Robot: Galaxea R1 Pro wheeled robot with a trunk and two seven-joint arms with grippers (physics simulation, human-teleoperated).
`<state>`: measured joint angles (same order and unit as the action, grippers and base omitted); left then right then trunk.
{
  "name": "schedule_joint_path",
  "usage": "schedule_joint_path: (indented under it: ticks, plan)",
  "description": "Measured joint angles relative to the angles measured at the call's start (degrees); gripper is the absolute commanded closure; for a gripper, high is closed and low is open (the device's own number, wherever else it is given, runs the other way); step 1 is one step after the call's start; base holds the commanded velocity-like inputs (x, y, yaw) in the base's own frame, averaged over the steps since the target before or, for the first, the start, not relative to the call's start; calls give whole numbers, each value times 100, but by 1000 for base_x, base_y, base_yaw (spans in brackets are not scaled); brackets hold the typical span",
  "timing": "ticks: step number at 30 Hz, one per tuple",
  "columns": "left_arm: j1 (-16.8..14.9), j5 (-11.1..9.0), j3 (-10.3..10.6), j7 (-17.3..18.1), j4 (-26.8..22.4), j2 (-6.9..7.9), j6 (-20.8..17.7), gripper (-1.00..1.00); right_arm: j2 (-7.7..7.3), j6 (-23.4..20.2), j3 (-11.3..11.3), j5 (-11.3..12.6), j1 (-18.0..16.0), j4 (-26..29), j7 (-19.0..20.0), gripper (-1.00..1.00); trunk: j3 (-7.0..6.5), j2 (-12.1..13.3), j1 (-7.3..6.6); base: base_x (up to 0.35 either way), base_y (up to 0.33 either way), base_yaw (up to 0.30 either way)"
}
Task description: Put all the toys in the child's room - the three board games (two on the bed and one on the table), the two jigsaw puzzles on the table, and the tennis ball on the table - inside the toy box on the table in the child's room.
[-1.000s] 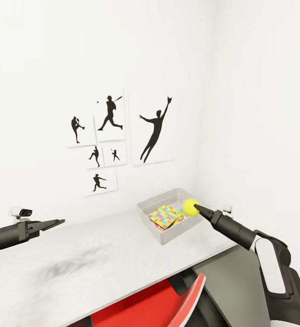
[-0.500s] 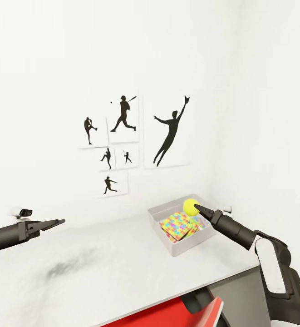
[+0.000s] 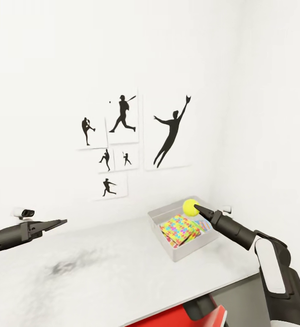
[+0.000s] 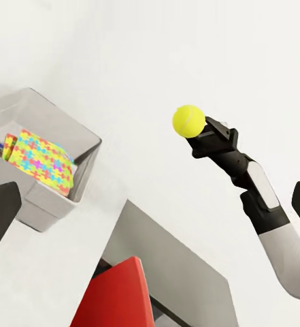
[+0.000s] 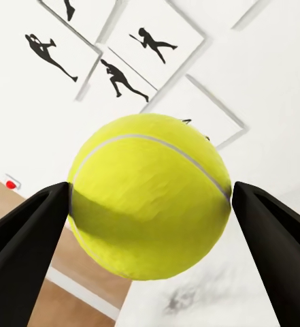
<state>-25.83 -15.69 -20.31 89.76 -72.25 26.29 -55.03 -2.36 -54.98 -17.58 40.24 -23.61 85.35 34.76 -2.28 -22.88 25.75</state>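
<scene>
— Gripping what, exactly, was the right gripper [image 3: 196, 209]?

— The fuzzy yellow tennis ball [image 3: 190, 206]. In the right wrist view the ball [image 5: 148, 195] sat squeezed between the two black fingers [image 5: 27, 231], one pressing on each side.

— And where did the ball hang?

— Short of the open grey rectangular toy box [image 3: 168, 215], which stood on the pale grey table [image 3: 100, 272] near the room's corner. The ball was up in the air, not touching the box.

— Anything inside the box?

— A thin square jigsaw puzzle of neon yellow, pink, blue and green pieces [image 3: 180, 228], lying tilted. More colourful edges showed beside it, but I could not tell what they were.

— The other arm?

— The left gripper [image 3: 61, 222] hovered over the table's near left part, well apart from the box, holding nothing; whether its jaws were parted I could not tell.

— Around them?

— White walls with black silhouette prints of ball players [image 3: 122, 113], and a red seat [image 4: 119, 300] below the table's edge.
</scene>
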Motion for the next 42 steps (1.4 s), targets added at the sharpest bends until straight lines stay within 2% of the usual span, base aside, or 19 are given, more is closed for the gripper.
schedule_joint_path:
  ticks: [11, 28, 42]
  plan:
    - [0, 0, 0, 0, 0, -2, 0, -100, -3, 0, 0, 2, 0, 0, 1, 100, 0, 0, 1, 34, 0, 0]
    - [0, 0, 0, 0, 0, -2, 0, -100, -3, 1, 0, -1, 0, 0, 1, 100, 0, 0, 1, 140, 12, 0]
    - [0, 0, 0, 0, 0, -2, 0, -100, -3, 0, 0, 1, 0, 0, 1, 100, 0, 0, 2, 14, 0, 0]
